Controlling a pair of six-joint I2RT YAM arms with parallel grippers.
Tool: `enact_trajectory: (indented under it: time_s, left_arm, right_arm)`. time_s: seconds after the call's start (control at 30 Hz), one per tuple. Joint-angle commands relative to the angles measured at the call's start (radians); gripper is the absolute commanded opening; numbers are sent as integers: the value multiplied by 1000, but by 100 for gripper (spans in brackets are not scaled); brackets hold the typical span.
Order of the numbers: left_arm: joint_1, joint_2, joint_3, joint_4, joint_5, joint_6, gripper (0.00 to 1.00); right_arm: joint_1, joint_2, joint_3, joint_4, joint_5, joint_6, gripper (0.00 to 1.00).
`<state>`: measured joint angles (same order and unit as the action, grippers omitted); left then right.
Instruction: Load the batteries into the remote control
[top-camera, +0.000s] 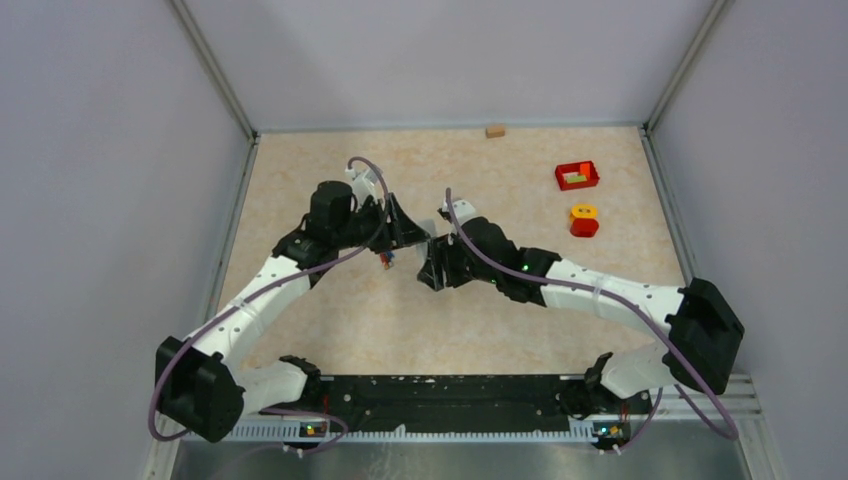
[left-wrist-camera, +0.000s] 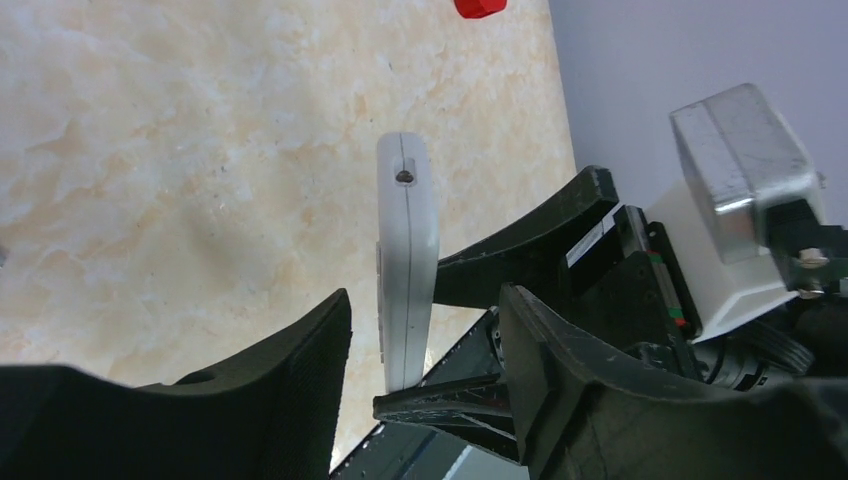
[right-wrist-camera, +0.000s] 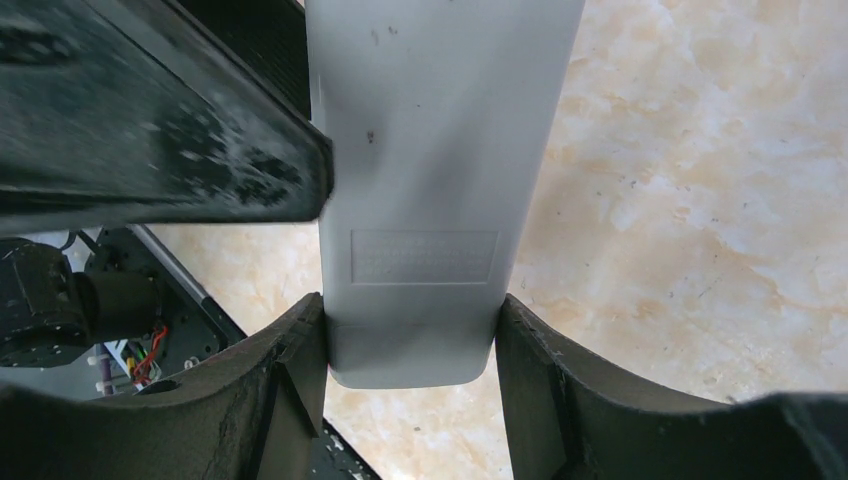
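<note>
The remote control (right-wrist-camera: 430, 170) is a white handset held in the air over the middle of the table. Its plain back with an embossed label faces the right wrist camera. My right gripper (right-wrist-camera: 410, 335) is shut on its lower end, both fingers pressed to its sides. In the left wrist view the remote (left-wrist-camera: 407, 250) shows edge-on between the jaws of my left gripper (left-wrist-camera: 425, 305), which is open, with gaps on both sides. In the top view the two grippers meet, left (top-camera: 418, 238) and right (top-camera: 437, 262). A tiny red-and-blue spot, perhaps the batteries (top-camera: 385, 260), lies under the left gripper.
A red tray (top-camera: 577, 176) with small coloured pieces sits at the back right. A yellow and red piece (top-camera: 584, 220) is just in front of it. A small tan block (top-camera: 494, 130) lies by the back wall. Metal rails edge the table.
</note>
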<state>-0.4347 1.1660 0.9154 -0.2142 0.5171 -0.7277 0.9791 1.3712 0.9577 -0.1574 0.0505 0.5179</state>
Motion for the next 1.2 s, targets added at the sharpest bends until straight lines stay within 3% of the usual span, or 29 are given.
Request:
enact_trajectory:
  time_s: [0.0,0.07,0.27,0.47,0.53,0.57,0.67,0.77,1.03,1.17]
  left_arm:
    - [-2,1,-29,17,46,-31,57]
    - [-2,5,-32,21,53,-44,51]
    - [-2,7,-48,62,64,-85,43]
    - [-3,9,-61,85,111,-85,15]
    - [-4,5,-63,88,121,-75,2]
    - [-3,3,-61,86,121,-71,0]
    - [-2,-16,-45,101,121,-64,0]
    - [-1,-34,-37,168,112,-75,0]
    - [6,-33,18,349,143,-158,0]
    - [7,-32,41,436,158,-241,0]
  right_arm:
    - [20,1,71,51,-20,-38,31]
    - [22,2,73,56,-28,-40,31]
    - [23,4,75,69,-75,-41,32]
    - [21,-3,79,63,-93,-16,35]
    - [21,-11,81,45,-88,4,46]
    - [22,-21,78,30,-96,10,59]
    - [22,-89,50,9,-108,21,82]
    - [1,-199,-14,35,-98,94,91]
    - [-78,-531,-266,268,18,495,91]
    - [-88,-612,-362,362,106,658,91]
